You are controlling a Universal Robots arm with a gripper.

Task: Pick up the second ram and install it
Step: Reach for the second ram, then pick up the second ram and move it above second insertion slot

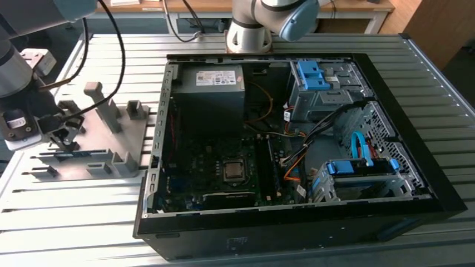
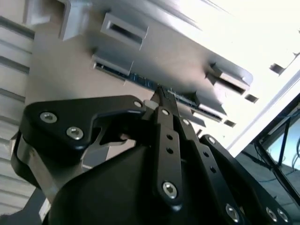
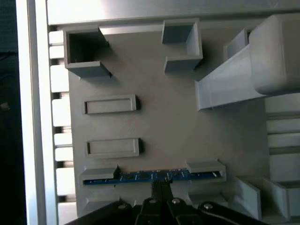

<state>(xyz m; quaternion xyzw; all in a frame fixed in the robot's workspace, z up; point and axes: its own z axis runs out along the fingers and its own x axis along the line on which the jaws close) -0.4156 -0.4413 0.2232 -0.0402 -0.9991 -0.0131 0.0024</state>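
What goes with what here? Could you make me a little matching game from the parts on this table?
Things:
1. memory stick
2. power supply
3. drive caddy
4. processor socket

Descriptions:
A. blue plastic, atop a metal drive cage
B. middle of the motherboard
C. on edge in the grey fixture, outside the computer case
D. inside the case, nearest the arm's base

Pairs: 1-C, 2-D, 3-A, 4-B

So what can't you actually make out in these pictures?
The second ram: in the first wrist view the grey fixture hides all but its edge in its slots.
Whether the hand touches it: in the second wrist view the hand's own body blocks the contact point.
Which memory slots in the computer case are filled: too dark and small in the exterior view.
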